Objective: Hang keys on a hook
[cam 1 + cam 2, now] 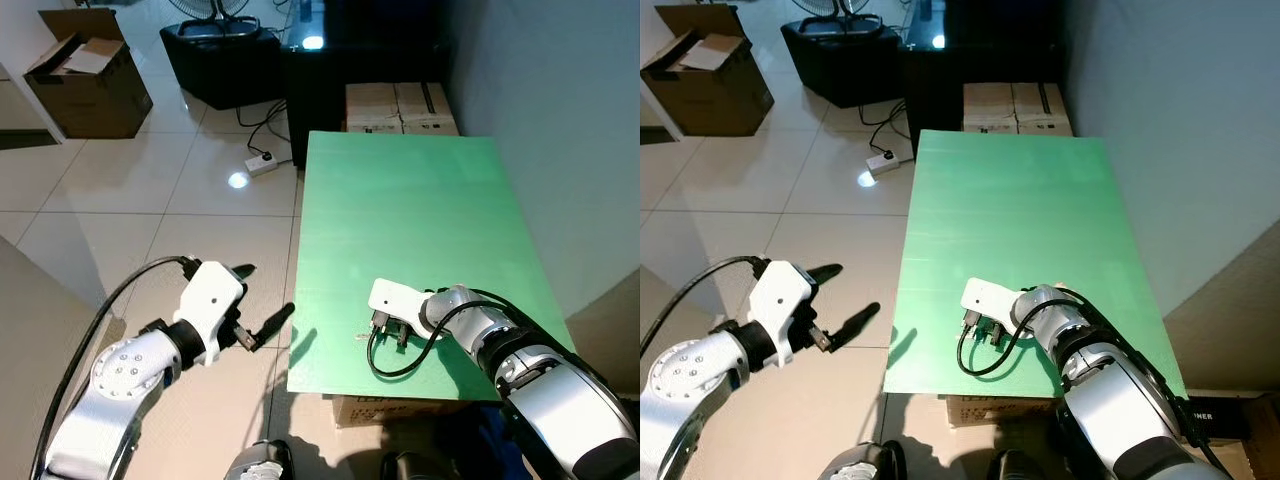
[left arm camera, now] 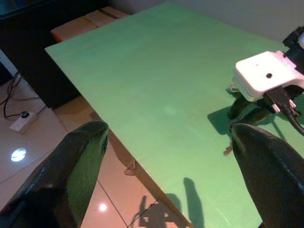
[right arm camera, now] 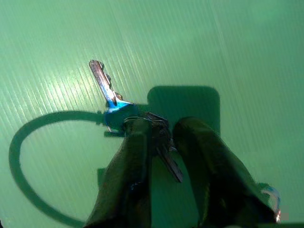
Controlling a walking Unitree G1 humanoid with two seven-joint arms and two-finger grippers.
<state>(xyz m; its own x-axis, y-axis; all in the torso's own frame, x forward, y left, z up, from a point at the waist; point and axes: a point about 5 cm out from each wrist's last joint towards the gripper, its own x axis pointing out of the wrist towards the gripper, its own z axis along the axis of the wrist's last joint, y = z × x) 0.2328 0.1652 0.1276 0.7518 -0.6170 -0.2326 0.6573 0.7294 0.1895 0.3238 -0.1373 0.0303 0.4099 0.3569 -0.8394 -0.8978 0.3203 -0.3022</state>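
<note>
The keys (image 3: 124, 114) lie flat on the green surface (image 1: 410, 210), near its front edge at about 6 o'clock of the board in the head views. They form a small bunch: one silvery key with a bright blue head points away from the fingers, its blade catching the light, and at least one darker key lies tucked between the fingers, joined at what looks like a thin ring. The right gripper (image 3: 164, 142) is down on the surface over the bunch, its two black fingers (image 3: 133, 161) set on either side of the darker key with a narrow gap between them; whether they are pinching the bunch cannot be told. A black cable (image 1: 400, 360) loops from the right wrist across the surface at the near edge. The left gripper (image 1: 262, 305) is held off the surface at about 9 o'clock, above the tiled floor (image 1: 150, 200), with its fingers spread wide and holding nothing. A cardboard box (image 1: 90, 80) sits on the floor at about 10 o'clock.
</note>
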